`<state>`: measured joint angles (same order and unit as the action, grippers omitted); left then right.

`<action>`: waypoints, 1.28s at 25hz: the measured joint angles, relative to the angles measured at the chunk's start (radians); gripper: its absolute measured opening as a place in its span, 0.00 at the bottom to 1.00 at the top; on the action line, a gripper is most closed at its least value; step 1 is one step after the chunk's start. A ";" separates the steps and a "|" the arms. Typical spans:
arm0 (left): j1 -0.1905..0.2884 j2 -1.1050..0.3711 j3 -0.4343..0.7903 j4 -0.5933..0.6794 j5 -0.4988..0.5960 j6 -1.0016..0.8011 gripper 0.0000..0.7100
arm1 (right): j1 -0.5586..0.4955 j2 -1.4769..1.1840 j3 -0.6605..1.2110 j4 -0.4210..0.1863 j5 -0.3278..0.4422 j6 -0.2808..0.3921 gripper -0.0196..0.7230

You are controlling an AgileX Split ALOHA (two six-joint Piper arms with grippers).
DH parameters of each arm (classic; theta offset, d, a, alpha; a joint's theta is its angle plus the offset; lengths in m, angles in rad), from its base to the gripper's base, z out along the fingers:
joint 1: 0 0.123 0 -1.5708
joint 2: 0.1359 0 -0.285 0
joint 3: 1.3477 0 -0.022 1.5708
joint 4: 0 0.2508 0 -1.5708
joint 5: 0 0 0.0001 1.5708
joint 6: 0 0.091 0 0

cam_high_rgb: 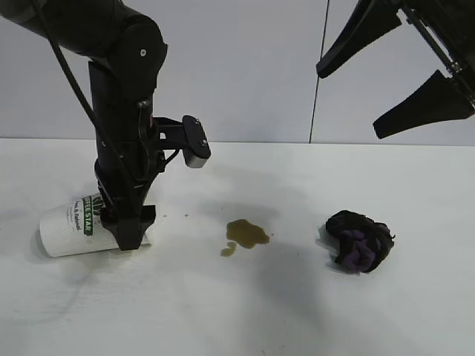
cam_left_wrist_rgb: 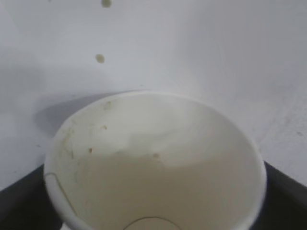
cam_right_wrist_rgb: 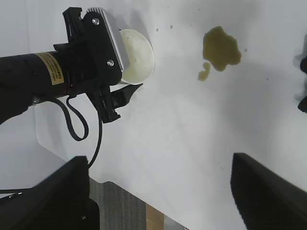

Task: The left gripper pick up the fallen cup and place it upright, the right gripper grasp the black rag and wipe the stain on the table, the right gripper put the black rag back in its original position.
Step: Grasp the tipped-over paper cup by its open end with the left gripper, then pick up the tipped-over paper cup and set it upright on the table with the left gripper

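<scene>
White table [cam_high_rgb: 245, 311] is seen spread across the foreground, bearing everything else. Left gripper [cam_high_rgb: 128, 239] is pointed steeply down at the cup's mouth end, its fingers set to either side of the rim; whether they press the wall or stand just off it cannot be told. Right gripper [cam_high_rgb: 386, 96] is held high, well above the rag's side of the table, fingers spread apart and empty. Cup [cam_high_rgb: 74, 226] is found lying on its side, logo upward. Black rag [cam_high_rgb: 359, 239] is bunched well to the far side of the stain from the cup. Stain [cam_high_rgb: 246, 234] is pooled between cup and rag.
</scene>
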<state>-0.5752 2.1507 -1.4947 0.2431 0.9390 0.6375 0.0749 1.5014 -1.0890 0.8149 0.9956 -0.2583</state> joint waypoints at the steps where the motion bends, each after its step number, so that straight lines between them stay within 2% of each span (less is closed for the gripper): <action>1: 0.000 0.000 0.000 0.000 0.001 0.000 0.75 | 0.000 0.000 0.000 0.000 0.000 0.000 0.78; 6: 0.000 -0.001 -0.002 -0.001 0.004 0.000 0.74 | 0.000 0.000 0.000 0.000 0.000 0.000 0.78; 10: 0.000 -0.029 -0.001 -0.005 -0.015 0.000 0.82 | 0.000 0.000 0.000 0.000 -0.001 0.000 0.78; 13: 0.003 -0.101 -0.001 -0.025 -0.084 0.000 0.84 | 0.000 0.000 0.000 0.000 -0.001 0.000 0.78; 17: 0.037 -0.227 -0.001 -0.164 -0.197 0.000 0.84 | 0.000 0.000 0.000 0.000 -0.002 0.000 0.78; 21: 0.125 -0.344 0.009 -0.330 -0.261 0.000 0.84 | 0.000 0.000 0.000 0.000 -0.002 0.000 0.78; 26: 0.292 -0.470 0.128 -0.571 -0.339 0.100 0.84 | 0.000 0.000 0.000 0.000 -0.003 0.000 0.78; 30: 0.401 -0.553 0.326 -0.918 -0.478 0.396 0.84 | 0.000 0.000 0.000 0.000 -0.010 0.000 0.78; 32: 0.439 -0.575 0.419 -1.163 -0.533 0.623 0.84 | 0.000 0.000 0.000 0.000 -0.022 0.000 0.78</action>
<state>-0.1365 1.5754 -1.0756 -0.9202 0.4060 1.2610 0.0749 1.5014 -1.0890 0.8149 0.9736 -0.2583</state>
